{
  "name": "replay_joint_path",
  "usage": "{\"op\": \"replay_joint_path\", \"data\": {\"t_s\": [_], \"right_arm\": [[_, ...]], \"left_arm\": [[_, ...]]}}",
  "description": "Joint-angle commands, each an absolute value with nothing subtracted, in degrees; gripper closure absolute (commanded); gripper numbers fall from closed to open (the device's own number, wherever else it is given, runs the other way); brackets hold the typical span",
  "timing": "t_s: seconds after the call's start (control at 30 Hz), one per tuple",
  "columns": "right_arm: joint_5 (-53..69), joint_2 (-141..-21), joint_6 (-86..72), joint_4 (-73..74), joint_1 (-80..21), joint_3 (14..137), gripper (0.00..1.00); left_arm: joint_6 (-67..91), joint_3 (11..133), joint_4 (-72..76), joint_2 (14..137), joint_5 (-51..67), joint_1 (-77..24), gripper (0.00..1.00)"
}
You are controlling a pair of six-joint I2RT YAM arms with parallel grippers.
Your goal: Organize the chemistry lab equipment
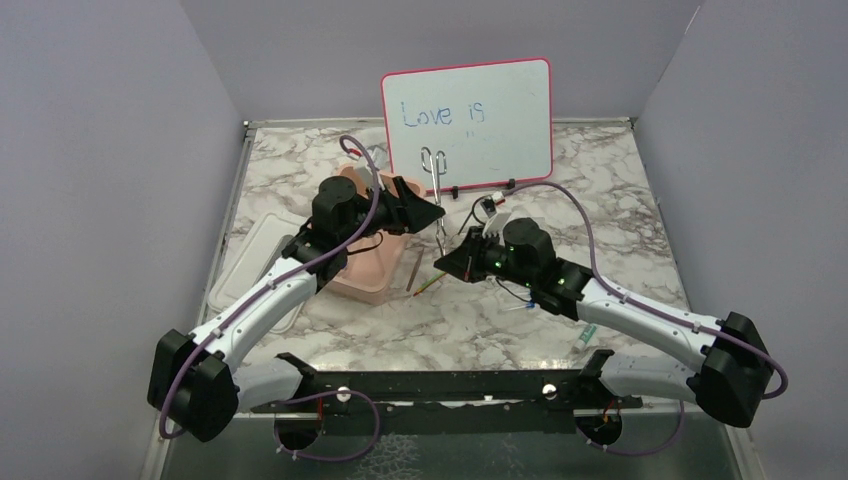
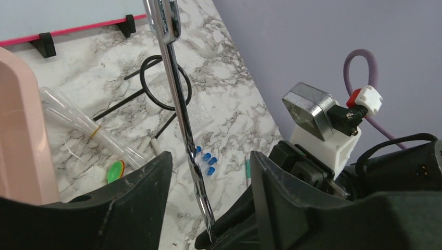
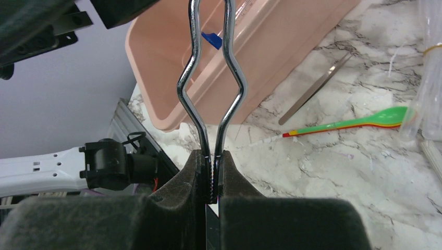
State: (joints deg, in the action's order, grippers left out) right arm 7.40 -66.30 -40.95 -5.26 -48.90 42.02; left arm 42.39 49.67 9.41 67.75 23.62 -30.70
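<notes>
My right gripper (image 3: pixel 212 177) is shut on the tip end of the thin metal tongs (image 3: pixel 211 78) and holds them upright over the marble table, also seen from above (image 1: pixel 435 190). My left gripper (image 2: pixel 208 177) is open, its fingers on either side of the tongs (image 2: pixel 180 99) without touching them. From above it sits over the pink tub's right edge (image 1: pixel 425 210). The black wire ring tripod stand (image 2: pixel 156 83), little blue-capped tubes (image 2: pixel 206 159) and the green-handled slim tool (image 3: pixel 365 121) lie on the table.
The pink tub (image 1: pixel 365 270) stands left of centre, with a white lid (image 1: pixel 255 265) beside it. The pink-framed whiteboard (image 1: pixel 470 120) stands at the back. Long clear test tubes (image 2: pixel 78 122) and a flat metal strip (image 3: pixel 312 88) lie near the tub.
</notes>
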Motion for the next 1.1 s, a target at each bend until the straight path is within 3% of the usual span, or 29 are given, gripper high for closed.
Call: {"op": "replay_joint_path", "data": {"t_s": [0.0,0.17,0.37,0.4,0.53,0.6,0.7,1.07], "right_arm": [[10.76,-67.75,-41.0,-12.48,-49.06,45.01,0.99],[12.02,-69.62,-40.03,-12.17,-49.09,45.75,0.99],[12.0,-70.77,-40.27,-11.09,-49.06,46.08,0.99],[11.95,-70.94,-40.63,-10.27,-49.08,46.51,0.98],[11.64,-70.18,-40.55,-6.73,-49.07,47.95,0.53],[11.01,-68.35,-40.91,-7.1,-48.99,47.2,0.4],[10.34,-65.76,-40.7,-7.46,-49.11,45.7,0.36],[4.68,-58.22,-41.64,-2.38,-49.05,38.67,0.36]], "left_arm": [[41.42,53.7,10.27,70.53,21.16,-32.01,0.44],[40.45,54.43,9.01,71.1,16.11,-32.17,0.61],[36.94,56.6,5.53,71.76,14.19,-32.17,1.0],[35.96,57.01,4.61,71.66,13.69,-32.17,1.0],[31.36,59.2,0.39,71.07,13.03,-32.08,1.0],[28.33,61.52,-3.61,71.01,13.5,-32.08,1.0],[22.39,65.42,-10.97,71.06,12.8,-31.93,1.0],[5.6,72.24,-32.09,73.27,-3.05,-30.63,1.0]]}}
